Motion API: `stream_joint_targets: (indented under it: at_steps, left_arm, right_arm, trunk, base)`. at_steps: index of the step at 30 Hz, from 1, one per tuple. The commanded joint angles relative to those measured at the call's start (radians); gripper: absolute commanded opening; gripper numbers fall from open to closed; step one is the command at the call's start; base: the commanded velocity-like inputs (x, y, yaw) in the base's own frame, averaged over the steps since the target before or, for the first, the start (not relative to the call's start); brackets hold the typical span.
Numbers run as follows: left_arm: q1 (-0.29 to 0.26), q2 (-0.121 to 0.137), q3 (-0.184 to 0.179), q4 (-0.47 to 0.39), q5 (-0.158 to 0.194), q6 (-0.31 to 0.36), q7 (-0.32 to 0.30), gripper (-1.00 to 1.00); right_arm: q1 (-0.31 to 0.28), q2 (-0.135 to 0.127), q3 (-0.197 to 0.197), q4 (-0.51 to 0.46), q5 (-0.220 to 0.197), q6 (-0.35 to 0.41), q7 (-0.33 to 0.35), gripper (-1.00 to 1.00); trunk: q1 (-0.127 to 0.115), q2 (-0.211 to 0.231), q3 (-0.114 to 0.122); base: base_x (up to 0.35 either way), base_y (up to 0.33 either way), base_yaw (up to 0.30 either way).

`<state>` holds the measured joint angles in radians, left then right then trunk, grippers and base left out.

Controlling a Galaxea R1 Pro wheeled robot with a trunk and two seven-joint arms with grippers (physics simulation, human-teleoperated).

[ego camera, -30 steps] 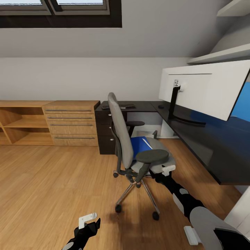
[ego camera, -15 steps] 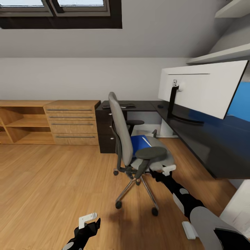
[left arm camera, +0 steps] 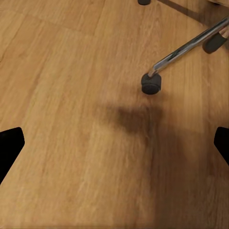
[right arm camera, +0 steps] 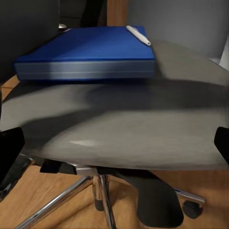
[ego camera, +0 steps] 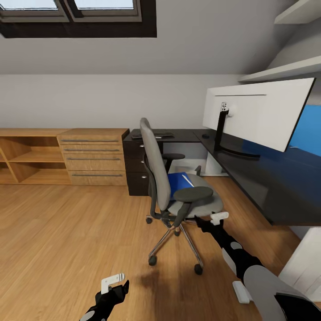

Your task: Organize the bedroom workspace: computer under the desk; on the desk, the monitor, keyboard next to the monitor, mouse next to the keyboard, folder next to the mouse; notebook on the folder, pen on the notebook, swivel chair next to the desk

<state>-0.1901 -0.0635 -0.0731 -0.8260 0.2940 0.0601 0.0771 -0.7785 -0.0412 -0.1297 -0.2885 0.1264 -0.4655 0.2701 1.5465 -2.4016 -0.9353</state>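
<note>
The grey swivel chair (ego camera: 157, 169) stands on the floor in front of the black desk (ego camera: 254, 178), its side toward me. On its seat (right arm camera: 143, 119) lies the blue folder (ego camera: 179, 182) (right arm camera: 86, 52) with the white pen (right arm camera: 138, 36) on top. My right gripper (ego camera: 219, 217) (right arm camera: 114, 152) is open, level with the seat's front edge and just short of it. My left gripper (ego camera: 113, 281) (left arm camera: 114, 148) hangs open low over the floor. The monitor (ego camera: 258, 111), keyboard (ego camera: 154, 135) and mouse (ego camera: 206, 136) are on the desk. The notebook is out of view.
A light wooden drawer and shelf unit (ego camera: 91, 156) lines the far wall left of the desk. A light grey box (ego camera: 216, 166), maybe the computer, sits under the desk corner. A chair caster (left arm camera: 151, 83) lies close ahead of my left gripper. A blue panel (ego camera: 310, 133) stands behind the monitor.
The whole view has shifted slightly as the camera moved. My right gripper now sits a little off the seat's front edge. The left arm looks unchanged.
</note>
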Motion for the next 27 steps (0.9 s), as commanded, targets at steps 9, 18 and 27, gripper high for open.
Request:
stream_joint_targets:
  at_steps: [9,18,27]
  left_arm:
    - [0.000,0.001,-0.004,-0.002,0.010,0.004,0.007,1.00]
    - [0.000,0.001,-0.004,-0.001,0.010,0.004,0.007,1.00]
    - [0.000,0.000,-0.005,0.021,0.009,0.002,0.007,1.00]
  right_arm:
    - [-0.001,0.007,-0.009,0.000,0.007,-0.003,-0.075,1.00]
    - [-0.001,0.035,-0.008,-0.004,0.009,-0.001,-0.148,1.00]
    - [-0.001,0.059,-0.006,-0.006,0.008,-0.002,-0.271,1.00]
  trunk:
    - [0.000,0.000,-0.001]
    - [0.000,0.000,-0.001]
    - [0.000,0.000,-0.001]
  base:
    - [-0.001,0.000,0.000]
    - [0.000,0.000,0.000]
    - [0.000,0.000,0.000]
